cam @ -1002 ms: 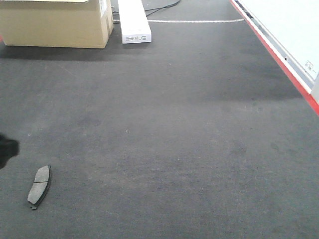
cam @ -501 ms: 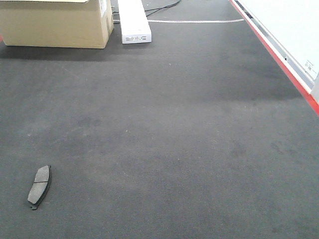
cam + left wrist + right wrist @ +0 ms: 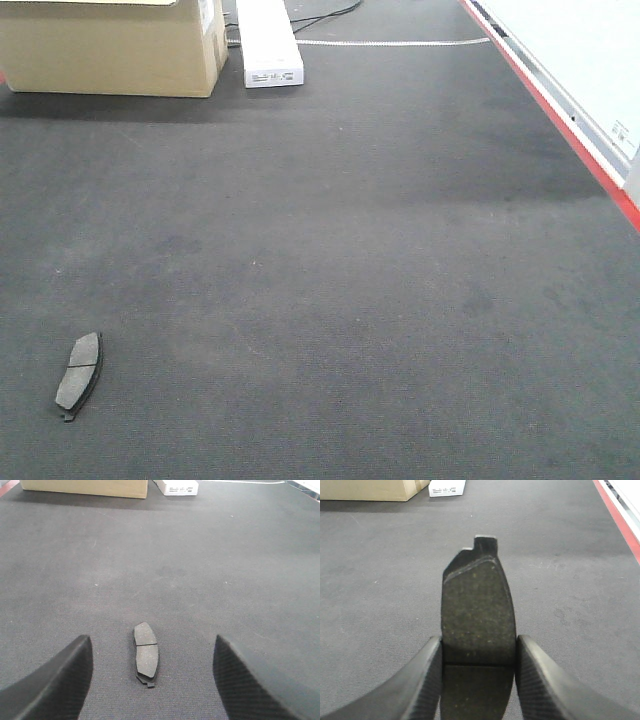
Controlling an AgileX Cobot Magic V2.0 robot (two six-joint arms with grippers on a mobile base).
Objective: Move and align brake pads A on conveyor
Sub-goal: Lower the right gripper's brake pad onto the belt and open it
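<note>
Lying pad (image 3: 79, 374): flat on belt (image 3: 350, 250), lower left of front view; grey, oblong, slightly curved, thin cross groove, long axis up-frame, leaning slightly right. Held pad (image 3: 478, 615): centre of right wrist view, dark speckled face, tab uppermost, clamped at groove, above belt. Belt: matte charcoal, red strip (image 3: 560, 110) along right edge.

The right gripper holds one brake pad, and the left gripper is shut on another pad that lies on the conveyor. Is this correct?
No. The left gripper is open: the left wrist view shows the brake pad lying on the conveyor between its jaws, untouched. The right gripper does hold a second pad.
</note>
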